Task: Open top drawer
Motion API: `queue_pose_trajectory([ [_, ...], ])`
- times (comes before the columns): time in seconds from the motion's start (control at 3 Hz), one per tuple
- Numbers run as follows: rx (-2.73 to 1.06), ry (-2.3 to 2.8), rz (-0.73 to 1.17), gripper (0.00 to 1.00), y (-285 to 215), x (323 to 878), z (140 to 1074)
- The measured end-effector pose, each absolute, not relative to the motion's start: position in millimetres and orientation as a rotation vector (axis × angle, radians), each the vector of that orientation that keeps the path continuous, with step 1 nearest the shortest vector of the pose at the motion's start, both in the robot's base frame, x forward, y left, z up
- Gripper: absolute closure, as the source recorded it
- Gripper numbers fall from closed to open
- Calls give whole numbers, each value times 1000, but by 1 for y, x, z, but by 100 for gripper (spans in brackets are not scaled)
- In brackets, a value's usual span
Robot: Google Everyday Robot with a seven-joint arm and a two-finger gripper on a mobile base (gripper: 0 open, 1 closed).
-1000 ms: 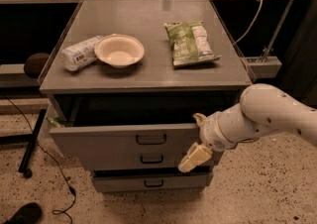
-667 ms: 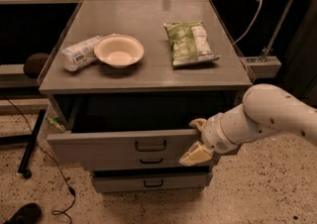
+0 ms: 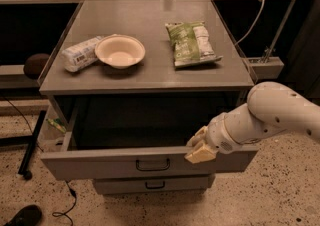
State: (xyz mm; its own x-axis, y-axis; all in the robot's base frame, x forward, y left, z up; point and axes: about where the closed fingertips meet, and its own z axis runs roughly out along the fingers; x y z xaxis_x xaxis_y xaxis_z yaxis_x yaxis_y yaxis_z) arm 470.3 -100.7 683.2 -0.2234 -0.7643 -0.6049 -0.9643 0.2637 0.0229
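A grey cabinet top [image 3: 150,72] bore a bowl [image 3: 120,51], a white packet [image 3: 81,54] and a green snack bag [image 3: 192,43]. Beneath it the top drawer [image 3: 100,166] stood pulled out. The gripper [image 3: 199,147] sat at its front rim, right of the handle [image 3: 152,164]; whether it gripped could not be told.

A white bowl [image 3: 120,51] lies beside a wrapped packet [image 3: 81,54], a green snack bag [image 3: 192,43] apart.
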Motion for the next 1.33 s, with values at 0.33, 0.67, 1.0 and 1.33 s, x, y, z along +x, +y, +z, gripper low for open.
queue_pose_trajectory([
  [0.33,-1560,2060,552,86,-101,470,683],
  [0.67,-1560,2060,552,63,-101,470,683],
  [1.0,-1560,2060,552,39,-101,470,683],
  [1.33,-1597,2069,546,16,-94,453,677],
])
